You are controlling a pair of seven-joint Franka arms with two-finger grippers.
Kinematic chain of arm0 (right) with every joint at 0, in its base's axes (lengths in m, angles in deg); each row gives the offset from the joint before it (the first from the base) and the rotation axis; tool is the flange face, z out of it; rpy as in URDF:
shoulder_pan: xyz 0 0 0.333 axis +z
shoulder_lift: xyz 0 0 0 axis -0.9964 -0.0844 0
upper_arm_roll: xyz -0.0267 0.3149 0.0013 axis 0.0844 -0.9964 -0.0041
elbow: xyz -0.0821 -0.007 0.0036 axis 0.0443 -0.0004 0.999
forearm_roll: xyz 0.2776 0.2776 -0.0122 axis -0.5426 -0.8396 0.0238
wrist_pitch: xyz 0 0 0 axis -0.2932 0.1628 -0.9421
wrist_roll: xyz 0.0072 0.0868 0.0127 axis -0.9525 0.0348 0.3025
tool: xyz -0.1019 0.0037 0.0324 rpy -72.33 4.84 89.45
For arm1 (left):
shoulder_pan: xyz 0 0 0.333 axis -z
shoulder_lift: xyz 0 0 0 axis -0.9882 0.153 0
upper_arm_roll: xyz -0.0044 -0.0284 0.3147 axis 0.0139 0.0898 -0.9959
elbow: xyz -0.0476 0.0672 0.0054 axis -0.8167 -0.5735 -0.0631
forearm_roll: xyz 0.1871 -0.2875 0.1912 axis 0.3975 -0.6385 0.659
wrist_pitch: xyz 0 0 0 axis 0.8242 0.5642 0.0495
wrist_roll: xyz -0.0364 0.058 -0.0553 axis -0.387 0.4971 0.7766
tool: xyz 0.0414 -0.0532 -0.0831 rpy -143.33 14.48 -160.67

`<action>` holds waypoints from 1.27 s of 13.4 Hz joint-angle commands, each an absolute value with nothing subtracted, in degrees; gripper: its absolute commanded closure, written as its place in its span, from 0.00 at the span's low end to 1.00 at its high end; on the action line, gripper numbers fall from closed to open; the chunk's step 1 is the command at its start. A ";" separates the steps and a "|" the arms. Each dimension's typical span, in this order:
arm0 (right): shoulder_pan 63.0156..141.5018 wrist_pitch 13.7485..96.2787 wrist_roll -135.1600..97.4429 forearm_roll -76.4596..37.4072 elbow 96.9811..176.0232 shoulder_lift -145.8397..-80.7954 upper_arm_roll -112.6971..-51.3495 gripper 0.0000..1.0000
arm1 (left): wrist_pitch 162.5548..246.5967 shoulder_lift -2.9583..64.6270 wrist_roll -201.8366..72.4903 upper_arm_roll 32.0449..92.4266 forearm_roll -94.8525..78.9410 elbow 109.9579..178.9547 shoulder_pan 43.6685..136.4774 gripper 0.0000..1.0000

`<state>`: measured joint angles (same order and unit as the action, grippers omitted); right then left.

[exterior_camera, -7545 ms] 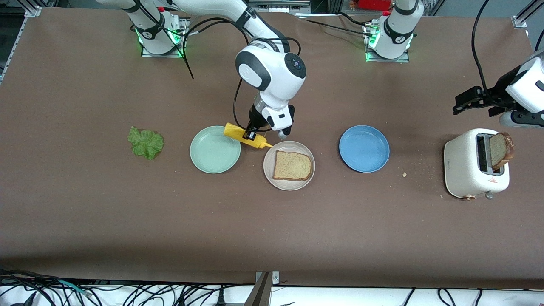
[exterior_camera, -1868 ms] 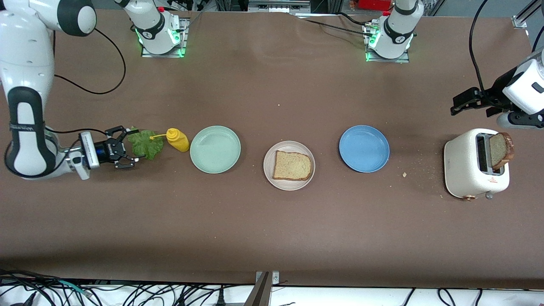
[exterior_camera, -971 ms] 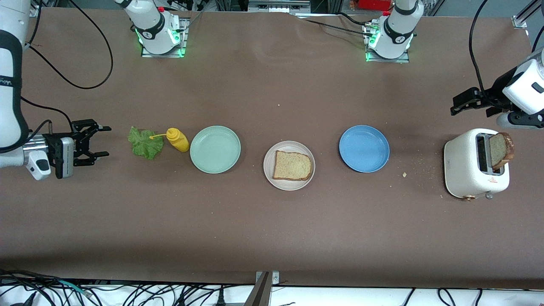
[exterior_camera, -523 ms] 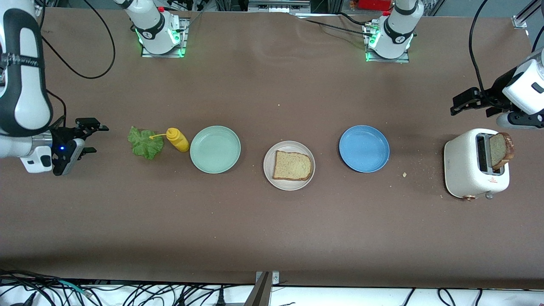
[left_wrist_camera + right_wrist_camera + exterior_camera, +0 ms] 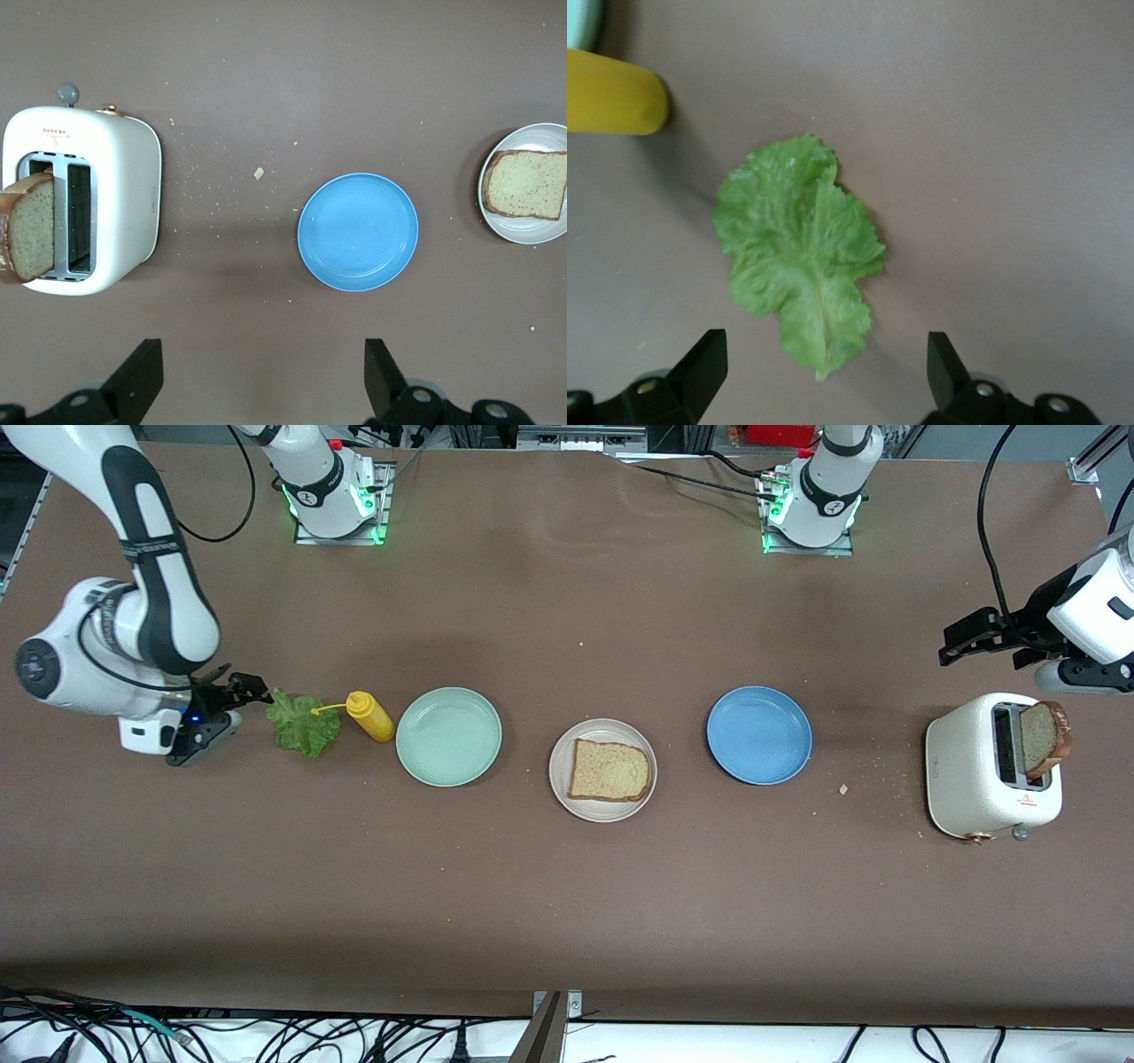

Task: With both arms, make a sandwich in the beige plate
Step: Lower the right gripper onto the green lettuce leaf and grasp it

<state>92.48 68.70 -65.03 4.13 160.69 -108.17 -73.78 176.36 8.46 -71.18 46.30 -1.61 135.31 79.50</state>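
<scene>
One bread slice (image 5: 609, 770) lies on the beige plate (image 5: 562, 785) mid-table; both show in the left wrist view, slice (image 5: 527, 183) on plate (image 5: 534, 228). A second slice (image 5: 1044, 738) stands in the white toaster (image 5: 979, 779), also seen in the left wrist view (image 5: 31, 227). The green lettuce leaf (image 5: 304, 724) lies flat toward the right arm's end. My right gripper (image 5: 223, 710) is open and empty, low beside the leaf's edge; the leaf (image 5: 797, 248) lies just ahead of its fingers (image 5: 946, 365). My left gripper (image 5: 974, 638) is open and empty, up above the toaster's end of the table.
A yellow mustard bottle (image 5: 368, 716) lies beside the lettuce, between it and the mint-green plate (image 5: 448, 736). A blue plate (image 5: 759, 734) sits between the beige plate and the toaster. Crumbs (image 5: 843, 788) lie by the toaster.
The right arm laid the mustard bottle down by the lettuce, drew back toward the table's end, then swung in again; its open gripper now points at the leaf. The left arm has not moved.
</scene>
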 commanded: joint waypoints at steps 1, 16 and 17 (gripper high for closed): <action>94.39 72.19 -62.96 4.84 163.07 -108.22 -74.29 0.00 | 177.15 7.76 -70.24 46.55 0.42 136.24 79.79 0.00; 98.08 82.22 -64.45 5.01 167.47 -113.50 -74.38 1.00 | 177.15 7.76 -70.24 46.55 0.42 136.24 79.79 0.00; 98.08 82.13 -64.45 5.19 166.86 -113.32 -74.29 1.00 | 177.15 7.76 -70.24 46.55 0.42 136.24 79.79 0.00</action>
